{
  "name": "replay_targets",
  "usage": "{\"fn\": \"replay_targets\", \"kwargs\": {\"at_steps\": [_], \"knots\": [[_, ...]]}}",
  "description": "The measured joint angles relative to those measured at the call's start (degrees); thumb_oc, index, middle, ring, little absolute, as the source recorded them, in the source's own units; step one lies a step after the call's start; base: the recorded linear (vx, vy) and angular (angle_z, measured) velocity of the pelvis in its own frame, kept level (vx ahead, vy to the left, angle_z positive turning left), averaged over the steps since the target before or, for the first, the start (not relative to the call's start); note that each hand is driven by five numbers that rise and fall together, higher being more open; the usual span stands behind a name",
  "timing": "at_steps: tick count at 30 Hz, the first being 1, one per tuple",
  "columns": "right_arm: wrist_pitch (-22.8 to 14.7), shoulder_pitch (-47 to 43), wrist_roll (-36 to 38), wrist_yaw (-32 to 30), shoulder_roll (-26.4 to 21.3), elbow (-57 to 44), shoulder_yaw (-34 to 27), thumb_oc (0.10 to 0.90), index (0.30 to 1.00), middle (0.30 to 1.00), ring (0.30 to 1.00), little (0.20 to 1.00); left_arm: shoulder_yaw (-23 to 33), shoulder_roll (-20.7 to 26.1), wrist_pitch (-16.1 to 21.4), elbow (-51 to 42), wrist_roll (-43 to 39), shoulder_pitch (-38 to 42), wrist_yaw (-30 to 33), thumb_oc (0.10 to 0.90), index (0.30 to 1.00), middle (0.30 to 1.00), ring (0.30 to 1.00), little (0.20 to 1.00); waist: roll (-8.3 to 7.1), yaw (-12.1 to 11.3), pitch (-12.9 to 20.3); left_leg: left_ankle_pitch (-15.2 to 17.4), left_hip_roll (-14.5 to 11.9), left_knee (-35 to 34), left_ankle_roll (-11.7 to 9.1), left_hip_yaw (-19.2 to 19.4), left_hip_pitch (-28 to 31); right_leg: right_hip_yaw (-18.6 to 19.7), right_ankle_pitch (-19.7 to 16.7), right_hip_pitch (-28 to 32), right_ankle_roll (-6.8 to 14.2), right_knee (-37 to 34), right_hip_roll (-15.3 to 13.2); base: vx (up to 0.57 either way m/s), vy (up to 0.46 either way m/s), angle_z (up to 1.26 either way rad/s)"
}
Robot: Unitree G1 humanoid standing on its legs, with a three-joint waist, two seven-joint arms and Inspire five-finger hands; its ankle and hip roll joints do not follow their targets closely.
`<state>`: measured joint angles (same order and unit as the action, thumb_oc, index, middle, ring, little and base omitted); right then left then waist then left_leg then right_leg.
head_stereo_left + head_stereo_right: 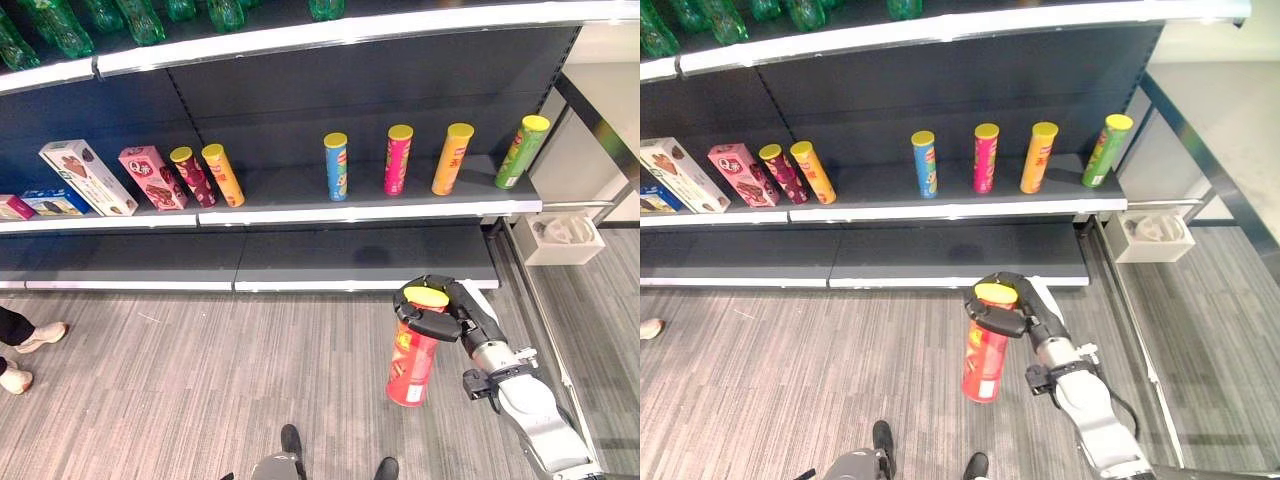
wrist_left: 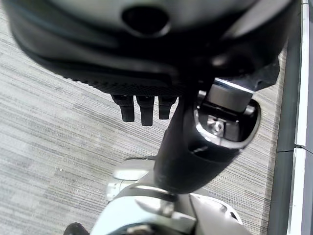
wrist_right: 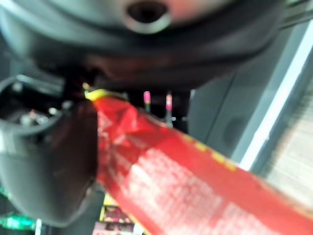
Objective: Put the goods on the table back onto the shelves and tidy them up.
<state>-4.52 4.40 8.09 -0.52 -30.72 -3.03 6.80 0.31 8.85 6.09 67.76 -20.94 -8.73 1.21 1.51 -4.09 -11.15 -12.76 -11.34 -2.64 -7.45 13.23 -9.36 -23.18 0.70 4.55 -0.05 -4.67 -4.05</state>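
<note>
The right hand [image 1: 440,315] has its fingers [image 1: 992,318] curled round the top of the red can [image 1: 412,362], just under the yellow lid, and the tube hangs below the grip, upright with a slight lean, out over the floor in front of the shelving. That's the key line here: the can's long axis runs near vertical, matching the tubes already standing on the middle shelf [image 1: 370,212], which lies ahead of the hand and higher. The blue can [image 1: 336,166], pink can [image 1: 398,159], orange can [image 1: 452,158] and green can [image 1: 521,150] stand spaced along that shelf towards its right end, with gaps between them; my read is the red one goes up into that row. The tube itself is tall, slim, red with a yellow cap and pale print on its side. In the left wrist view the left hand [image 2: 144,105] has its fingers open and holds nothing.
</note>
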Motion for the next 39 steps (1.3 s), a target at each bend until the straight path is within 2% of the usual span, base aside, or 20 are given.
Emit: {"fn": "replay_targets", "kwargs": {"at_steps": [3,6,9,10,11,12,14,17,19,20,21,22,24,25,27,31,32,34,36,39], "knots": [[0.3,0.6,-0.4,-0.1,0.0,0.5,0.3,0.400,0.300,0.300,0.300,0.300,0.1,0.6,-0.2,0.9,-0.3,1.2,1.5,0.800,0.900,0.900,0.900,0.900,-0.19,-0.4,-0.2,-0.3,-5.0,-3.0,-0.9,-1.3,-2.4,0.6,1.1,2.7,0.5,-0.2,1.6,0.24,0.272,-0.08],[0.4,0.8,-1.5,-1.1,0.4,0.1,0.1,0.400,0.300,0.300,0.300,0.300,-0.4,0.6,-0.1,0.7,-0.3,1.0,2.4,0.800,0.900,0.900,0.900,0.900,0.50,-0.8,0.1,-0.2,-6.9,-2.7,-0.8,-1.2,-3.6,2.4,2.0,5.2,1.8,0.6,1.4,0.20,0.297,-0.39],[1.0,3.8,-2.6,-1.6,0.5,-1.1,-0.6,0.400,0.300,0.300,0.300,0.300,-2.8,0.1,-0.2,1.2,-0.2,1.2,3.1,0.800,0.900,0.900,0.900,0.900,1.60,-0.4,1.1,0.6,-6.9,-1.2,-0.3,-1.4,-2.4,5.0,3.3,7.4,5.6,0.9,-0.2,0.24,0.448,-0.49],[1.5,5.8,-3.6,-1.8,1.8,-2.3,-1.1,0.400,0.300,0.300,0.300,0.300,-3.0,-0.3,-0.2,2.1,0.3,1.3,3.5,0.800,0.900,0.900,0.900,0.900,2.09,0.1,1.8,-2.9,-5.6,1.1,1.1,-1.0,-1.6,6.0,4.5,8.6,7.9,2.3,-2.1,0.18,0.507,-0.51],[3.2,6.9,-4.9,-2.5,5.0,-2.2,-0.3,0.400,0.300,0.300,0.300,0.300,-2.9,1.2,-0.3,2.5,0.7,1.7,3.8,0.800,0.900,0.900,0.900,0.900,-1.88,0.2,2.4,-0.3,-2.5,2.9,1.8,0.7,-1.9,7.4,5.7,7.4,7.9,4.3,-6.3,0.21,0.701,-0.39],[3.5,8.1,-5.6,-2.2,6.4,-2.4,0.4,0.400,0.300,0.300,0.300,0.300,-3.7,2.7,-0.3,2.2,1.5,3.4,4.1,0.800,0.900,0.900,0.900,0.900,-3.93,1.2,2.2,0.9,-0.5,3.9,3.5,2.1,-1.8,8.2,4.1,5.8,8.0,7.1,-8.4,0.15,0.688,-0.16],[4.2,10.8,-7.5,-2.6,10.3,-4.8,0.2,0.400,0.300,0.300,0.300,0.300,-5.9,4.4,-0.8,2.3,4.1,6.1,4.5,0.800,0.900,0.900,0.900,0.900,-3.74,2.5,1.5,3.3,2.2,7.0,6.2,2.3,-1.7,9.6,1.4,3.2,7.3,16.0,-12.1,0.05,0.445,0.25],[4.4,9.2,-7.8,-2.4,10.6,-5.6,2.7,0.400,0.300,0.300,0.300,0.300,-6.4,4.0,0.3,1.5,6.2,7.2,4.2,0.800,0.900,0.900,0.900,0.900,-3.22,3.0,1.9,5.8,5.1,6.0,8.6,3.9,1.0,9.4,-0.6,-1.3,6.7,26.5,-17.0,0.08,0.408,-0.03],[4.4,6.7,-8.2,-2.4,11.6,-6.4,3.2,0.400,0.300,0.300,0.300,0.300,-5.7,4.7,1.0,1.0,6.5,8.2,3.9,0.800,0.900,0.900,0.900,0.900,-3.81,2.4,2.1,8.6,7.8,7.5,10.9,6.2,1.4,8.8,-7.5,-4.5,7.6,30.9,-19.7,0.21,0.486,-0.17],[4.4,5.4,-8.5,-2.7,11.6,-6.4,3.4,0.400,0.300,0.300,0.300,0.300,-5.7,3.9,0.9,1.8,6.5,8.4,3.5,0.800,0.900,0.900,0.900,0.900,-3.25,2.7,1.9,9.7,8.6,7.3,12.0,6.6,2.8,8.3,-11.7,-5.5,7.2,33.2,-21.2,0.16,0.288,-0.23],[4.4,4.7,-9.0,-2.7,11.1,-6.6,3.6,0.400,0.300,0.300,0.300,0.300,-6.0,2.3,0.5,3.7,6.8,7.9,3.3,0.800,0.900,0.900,0.900,0.900,-2.30,3.4,1.7,10.1,10.2,3.8,13.2,6.3,7.5,7.8,-17.7,-7.4,8.9,38.2,-23.5,0.19,0.398,-0.09],[4.0,4.5,-9.2,-2.8,11.2,-6.7,4.0,0.400,0.300,0.300,0.300,0.300,-6.1,2.1,0.1,4.6,7.4,7.0,3.3,0.800,0.900,0.900,0.900,0.900,-1.77,3.4,2.1,9.3,10.8,0.6,13.1,6.6,10.1,8.1,-11.2,-9.6,11.5,43.7,-23.6,0.17,0.301,0.17],[2.6,4.7,-10.2,-3.0,9.9,-8.3,4.9,0.400,0.300,0.300,0.300,0.300,-7.3,2.7,0.2,4.8,7.8,6.2,3.5,0.800,0.900,0.900,0.900,0.900,-3.08,4.7,2.8,10.0,12.6,-0.7,14.8,5.8,10.9,10.5,-1.1,-17.8,11.3,44.1,-17.0,0.20,0.284,0.27],[1.9,6.2,-11.1,-4.0,10.7,-9.7,3.8,0.400,0.300,0.300,0.300,0.300,-8.1,2.1,-0.2,4.8,8.6,6.5,3.4,0.800,0.900,0.900,0.900,0.900,-2.10,5.7,1.9,9.5,12.8,-2.5,15.2,4.7,12.9,6.7,2.5,-18.1,9.8,34.3,-10.9,0.10,0.163,0.14],[1.7,6.8,-11.4,-4.1,10.4,-9.3,3.8,0.400,0.300,0.300,0.300,0.300,-8.6,2.9,-0.3,4.7,9.3,6.2,3.1,0.800,0.900,0.900,0.900,0.900,-2.18,6.0,1.8,9.9,13.9,-2.4,14.9,4.9,14.1,2.5,2.9,-18.3,8.5,27.8,-8.6,0.04,0.082,0.36],[1.5,10.3,-13.5,-5.4,7.0,-8.9,4.0,0.400,0.300,0.300,0.300,0.300,-9.1,1.8,-0.2,2.8,12.0,6.4,3.1,0.800,0.900,0.900,0.900,0.900,-1.48,7.0,2.1,11.8,16.7,-2.5,14.1,0.5,14.4,4.9,0.8,-19.2,5.3,19.4,-3.0,0.06,0.050,0.75],[1.4,11.1,-14.9,-5.5,6.5,-9.0,3.9,0.400,0.300,0.300,0.300,0.300,-9.9,1.5,-0.5,2.0,12.4,6.3,3.1,0.800,0.900,0.900,0.900,0.900,-0.39,6.7,1.8,11.4,17.5,-2.3,14.6,-1.1,14.6,7.0,0.3,-17.9,4.8,19.0,-2.0,0.06,0.018,0.49],[1.4,11.4,-17.7,-5.9,5.7,-9.0,4.5,0.400,0.300,0.300,0.300,0.300,-10.3,1.2,-0.7,0.0,12.7,5.0,3.3,0.800,0.900,0.900,0.900,0.900,0.38,6.1,1.5,11.4,17.9,-2.3,14.6,-1.9,14.7,6.1,0.4,-14.1,4.6,17.1,-1.6,0.06,0.000,0.35],[1.3,11.0,-20.6,-6.1,4.3,-9.0,5.1,0.400,0.300,0.300,0.300,0.300,-10.1,1.2,-0.4,-1.2,12.5,3.4,3.6,0.800,0.900,0.900,0.900,0.900,0.61,5.0,1.6,11.4,17.6,-2.4,14.5,-2.7,14.5,5.9,-1.0,-8.3,4.0,9.5,-0.2,0.08,-0.059,0.11],[1.1,10.8,-21.3,-6.6,4.2,-9.0,5.0,0.400,0.300,0.300,0.300,0.300,-7.6,0.6,-0.2,-0.8,11.8,2.3,3.7,0.800,0.900,0.900,0.900,0.900,0.33,4.9,1.8,11.8,17.3,-2.4,13.8,-3.0,14.6,5.6,-3.5,-6.9,3.7,6.3,0.6,0.05,-0.055,0.03]]}}
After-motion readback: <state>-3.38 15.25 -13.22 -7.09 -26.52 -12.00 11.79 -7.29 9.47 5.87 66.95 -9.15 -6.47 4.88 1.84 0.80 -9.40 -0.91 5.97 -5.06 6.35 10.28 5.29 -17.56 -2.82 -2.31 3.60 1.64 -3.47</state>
